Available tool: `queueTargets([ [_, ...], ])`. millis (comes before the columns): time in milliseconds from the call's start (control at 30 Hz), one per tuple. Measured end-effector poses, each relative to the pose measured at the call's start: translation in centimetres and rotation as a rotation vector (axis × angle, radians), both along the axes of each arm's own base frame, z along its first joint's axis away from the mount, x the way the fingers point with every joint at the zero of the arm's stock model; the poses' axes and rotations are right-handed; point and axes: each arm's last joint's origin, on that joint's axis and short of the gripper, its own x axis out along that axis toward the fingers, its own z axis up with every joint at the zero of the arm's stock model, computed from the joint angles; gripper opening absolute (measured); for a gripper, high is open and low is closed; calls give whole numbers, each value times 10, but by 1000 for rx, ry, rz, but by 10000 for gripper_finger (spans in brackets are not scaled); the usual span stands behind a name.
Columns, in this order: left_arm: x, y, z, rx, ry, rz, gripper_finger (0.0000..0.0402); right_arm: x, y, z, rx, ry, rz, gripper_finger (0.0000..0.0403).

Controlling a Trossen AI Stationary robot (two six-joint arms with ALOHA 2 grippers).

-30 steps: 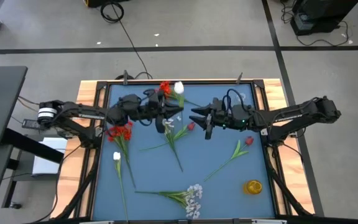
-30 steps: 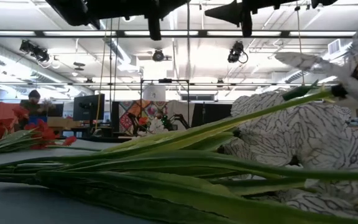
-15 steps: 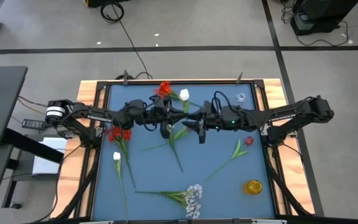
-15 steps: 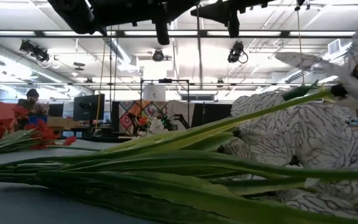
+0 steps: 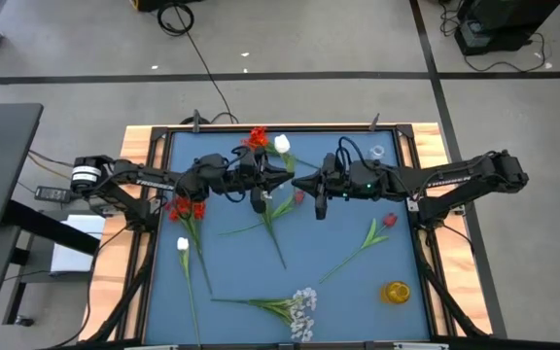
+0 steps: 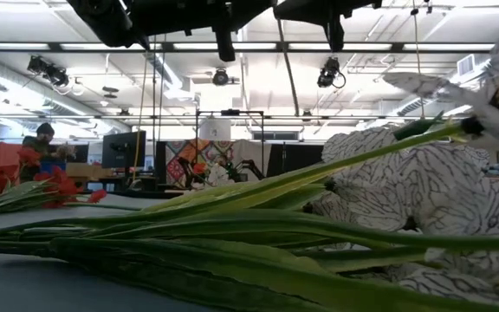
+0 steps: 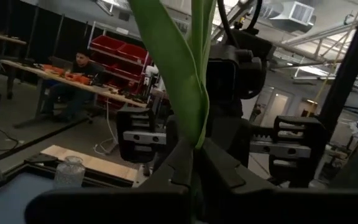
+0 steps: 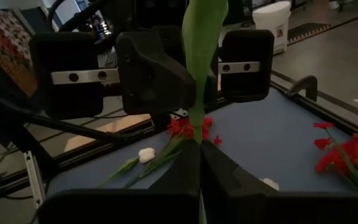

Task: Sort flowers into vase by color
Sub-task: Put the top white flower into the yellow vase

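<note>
A white-bud flower (image 5: 282, 144) hangs in the air over the table's middle, with both grippers shut on its green stem. My left gripper (image 5: 282, 176) reaches in from the table's left and my right gripper (image 5: 299, 182) from the right, tip to tip. In each wrist view the leaf (image 7: 188, 74) rises from between that gripper's own fingers, with the other gripper facing it. In the low view the thin stem (image 6: 289, 74) hangs slanting below them. A clear glass vase (image 5: 377, 153) stands at the far right and a yellow one (image 5: 397, 292) near right. My left gripper pinches the flower's stem and leaf base (image 7: 197, 134) between its two fingers, level, from the table's left. The leaf stands up above the fingers and the flower is clear of the table. My right gripper pinches the same stem (image 8: 196, 124) between its two fingers, level, from the table's right, right beside the left gripper's hold. The leaf rises above the fingers and the lower stem hangs free.
On the blue mat lie a red bloom (image 5: 257, 137) at the far edge, red flowers (image 5: 188, 206) and a white bud (image 5: 182, 243) at the left. A dark red bud (image 5: 298, 197) lies mid-table, a red bud (image 5: 388, 221) right, a white spray (image 5: 301, 301) near. A person (image 7: 79, 62) sits beyond the table.
My right gripper has moved toward the table's left, up to the left gripper, and has shut on the flower's stem. The white bud has swayed a little, and the hanging stem has swung from upright to slanting.
</note>
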Motion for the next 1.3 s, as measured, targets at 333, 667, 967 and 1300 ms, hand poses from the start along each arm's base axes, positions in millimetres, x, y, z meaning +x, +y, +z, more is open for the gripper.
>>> queueTargets([
  [333, 1, 0, -5, -148, 35, -2, 64, -3, 1, -8, -5, 88, -33, 2],
  [667, 14, -10, 12, -71, 154, 42, 63, -27, 2, -9, 8, 149, -33, 1],
  [967, 20, -4, 28, -22, 254, 76, 64, -102, 26, -2, 17, 121, 316, 0],
  [1300, 21, -12, 24, -48, 294, 52, 64, -172, 49, 19, 117, 26, 767, 0],
])
